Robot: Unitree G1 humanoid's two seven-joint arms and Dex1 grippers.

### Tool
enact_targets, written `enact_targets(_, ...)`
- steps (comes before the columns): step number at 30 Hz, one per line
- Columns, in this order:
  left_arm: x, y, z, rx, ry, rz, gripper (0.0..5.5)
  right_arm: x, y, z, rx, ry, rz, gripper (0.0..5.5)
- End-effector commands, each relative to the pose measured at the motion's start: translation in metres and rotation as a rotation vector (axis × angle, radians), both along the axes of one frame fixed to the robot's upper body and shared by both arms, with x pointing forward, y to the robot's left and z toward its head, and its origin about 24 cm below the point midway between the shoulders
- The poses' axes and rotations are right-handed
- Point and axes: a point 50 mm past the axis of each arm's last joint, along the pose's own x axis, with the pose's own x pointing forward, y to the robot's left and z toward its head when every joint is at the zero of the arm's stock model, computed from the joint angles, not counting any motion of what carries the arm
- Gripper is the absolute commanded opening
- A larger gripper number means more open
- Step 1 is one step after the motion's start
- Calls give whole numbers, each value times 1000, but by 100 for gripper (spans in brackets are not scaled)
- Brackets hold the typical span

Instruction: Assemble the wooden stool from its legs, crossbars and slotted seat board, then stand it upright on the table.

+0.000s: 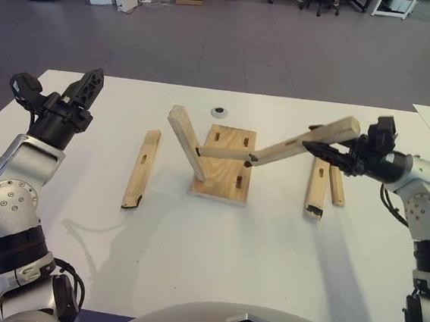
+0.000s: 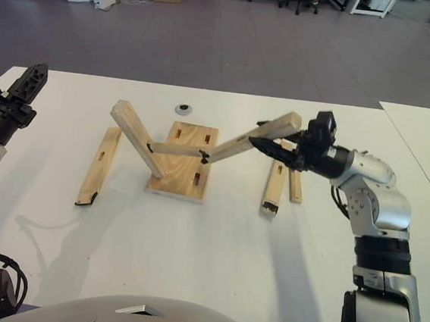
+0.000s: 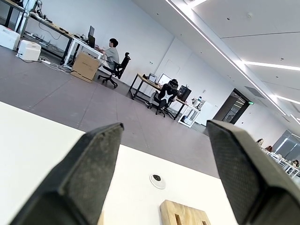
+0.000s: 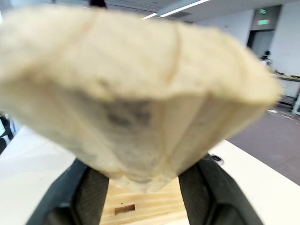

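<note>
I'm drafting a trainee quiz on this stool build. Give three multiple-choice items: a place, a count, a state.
1. The seat board lies: A) on the floor B) flat on the table C) in a gripper.
2. Loose wooden pieces right of the board: A) none B) two C) five.
3. The left gripper is: A) open, empty B) shut on a leg C) shut on the board.
Answers: 1B, it rests flat mid-table; 2B, a loose leg and a thinner bar lie side by side; 3A, its fingers stand apart with nothing between.
</note>
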Motion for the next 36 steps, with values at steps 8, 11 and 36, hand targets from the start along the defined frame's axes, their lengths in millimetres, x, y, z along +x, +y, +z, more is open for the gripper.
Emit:
enact_targets(8,3,-13,4,-1,-17,-33,327,3,2,4,-145,24,109,205)
enact_targets(11,4,-17,2,-6,-8,-32,327,10,14,1,-154,15,149,205)
enact_targets(36,-12,-33,-31,-69,71,62,327,70,53,26,-643,119,362,205)
